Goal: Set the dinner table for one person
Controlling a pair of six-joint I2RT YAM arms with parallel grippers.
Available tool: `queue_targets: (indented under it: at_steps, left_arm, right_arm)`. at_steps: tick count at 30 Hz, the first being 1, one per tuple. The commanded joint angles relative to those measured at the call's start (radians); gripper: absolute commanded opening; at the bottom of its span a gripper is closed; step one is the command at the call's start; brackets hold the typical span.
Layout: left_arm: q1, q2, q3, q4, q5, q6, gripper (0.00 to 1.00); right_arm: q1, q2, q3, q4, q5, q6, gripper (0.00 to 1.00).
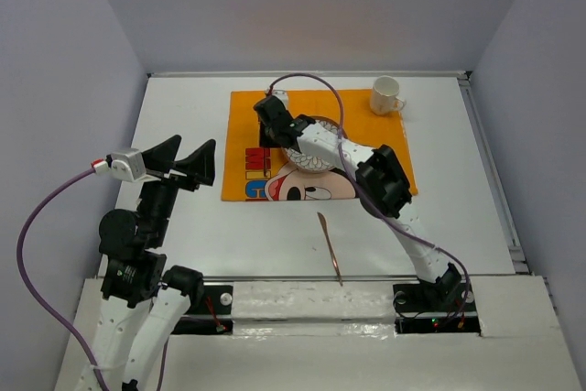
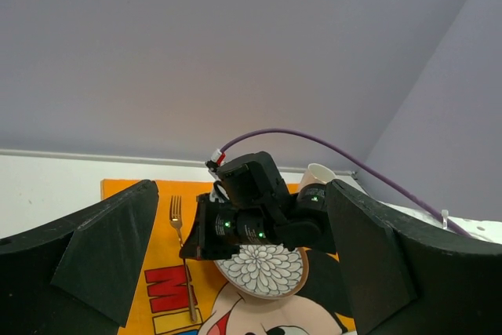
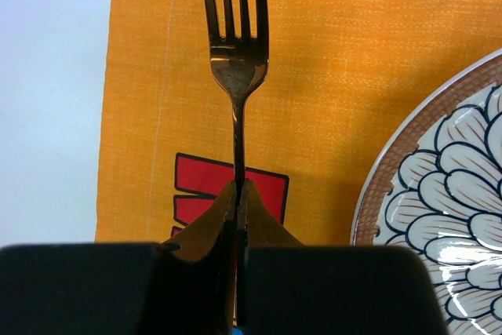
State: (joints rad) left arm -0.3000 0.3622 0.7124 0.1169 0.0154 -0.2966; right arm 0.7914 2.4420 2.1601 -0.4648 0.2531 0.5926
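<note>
The white dinner table carries an orange Mickey Mouse mat. A plate with a flower pattern sits in the middle of the mat. My right gripper is shut on the handle of a copper fork. The fork lies along the mat just left of the plate, tines pointing away. In the left wrist view the fork rests on the mat beside the right gripper. My left gripper is open and empty, raised over the table's left side.
A white cup stands at the mat's far right corner. A thin copper utensil lies on the bare table in front of the mat. The right arm reaches across the plate. Pale walls enclose the table.
</note>
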Motion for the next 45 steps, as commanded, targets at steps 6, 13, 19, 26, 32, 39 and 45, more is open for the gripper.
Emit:
queue_targets:
  at_steps: [6, 13, 19, 26, 32, 39, 45]
  left_arm:
    - [-0.004, 0.000, -0.007, 0.056, 0.014, -0.001, 0.99]
    - [-0.004, 0.003, -0.007, 0.058, 0.014, 0.001, 0.99]
    - [-0.004, 0.006, -0.007, 0.058, 0.014, 0.002, 0.99]
    - [-0.004, 0.007, -0.007, 0.055, 0.012, 0.004, 0.99]
    - [-0.004, 0.006, -0.007, 0.055, 0.011, 0.005, 0.99]
    - [-0.004, 0.006, -0.005, 0.053, 0.008, 0.007, 0.99]
    - [-0.004, 0.006, -0.005, 0.055, 0.005, 0.008, 0.99]
  right_arm:
    - [-0.017, 0.002, 0.003, 0.025, -0.017, 0.033, 0.00]
    - [-0.017, 0.028, 0.017, 0.023, -0.021, 0.027, 0.00]
    - [-0.026, 0.043, 0.029, 0.025, -0.018, 0.018, 0.02]
    - [-0.026, 0.060, 0.038, 0.025, -0.021, 0.029, 0.16]
    - [-0.026, 0.061, 0.061, 0.025, -0.021, 0.032, 0.20]
    - [-0.026, -0.021, 0.076, 0.057, -0.093, 0.010, 0.23]
    - [-0.003, -0.291, -0.142, 0.210, -0.178, -0.046, 0.26]
